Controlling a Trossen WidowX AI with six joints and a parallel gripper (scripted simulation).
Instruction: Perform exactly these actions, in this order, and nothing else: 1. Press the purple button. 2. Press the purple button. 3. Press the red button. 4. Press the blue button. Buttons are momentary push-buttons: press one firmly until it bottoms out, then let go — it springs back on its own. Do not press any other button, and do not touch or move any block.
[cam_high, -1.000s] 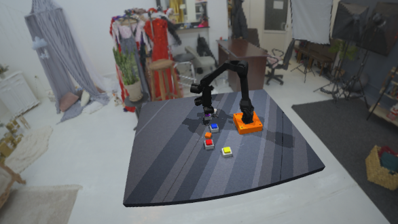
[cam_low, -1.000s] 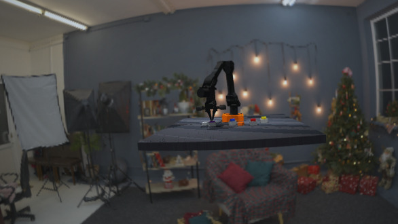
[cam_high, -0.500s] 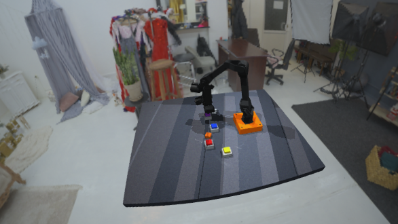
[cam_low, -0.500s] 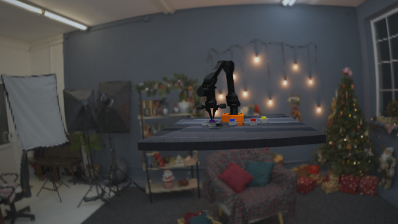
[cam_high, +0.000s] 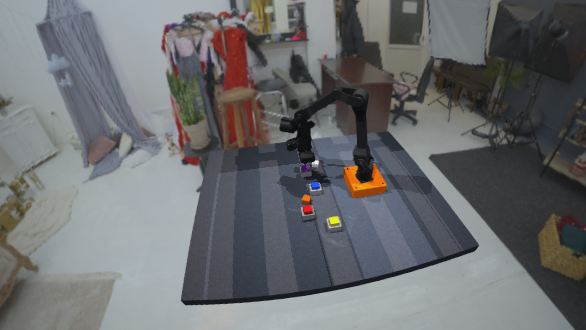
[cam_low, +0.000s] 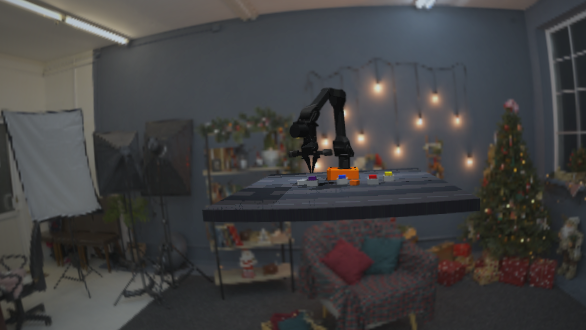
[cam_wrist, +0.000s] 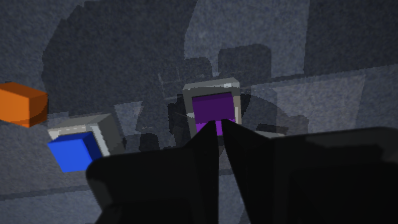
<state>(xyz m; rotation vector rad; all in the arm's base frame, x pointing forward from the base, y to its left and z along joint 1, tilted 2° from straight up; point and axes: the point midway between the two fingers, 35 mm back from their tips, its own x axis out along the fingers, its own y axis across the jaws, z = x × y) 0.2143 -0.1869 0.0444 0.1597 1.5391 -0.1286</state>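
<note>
Here the black parallel-jaw gripper (cam_wrist: 220, 131) has its two fingers pressed together on nothing, tips pointing straight down above the square purple push-button in its grey housing (cam_wrist: 214, 106); the exterior view shows a small gap between the tips and the button cap, so it is not being pushed at this moment. Taking that purple button as the landmark, a small white block (cam_high: 315, 163) sits just beside it on the far side, near enough that a sloppy descent could brush it. The blue square button in a grey housing (cam_high: 315, 186) lies next toward the orange robot base (cam_high: 364, 181), then a small orange block (cam_high: 306, 198), then the red square button in a grey housing (cam_high: 308, 210), with the yellow square button in a grey housing (cam_high: 334, 221) farthest away, all on the dark striped table top (cam_high: 250, 240). Judging from this pose alone, the work is in the purple stage; whether one press or both are counted cannot be told. The red and blue presses appear to remain.
</note>
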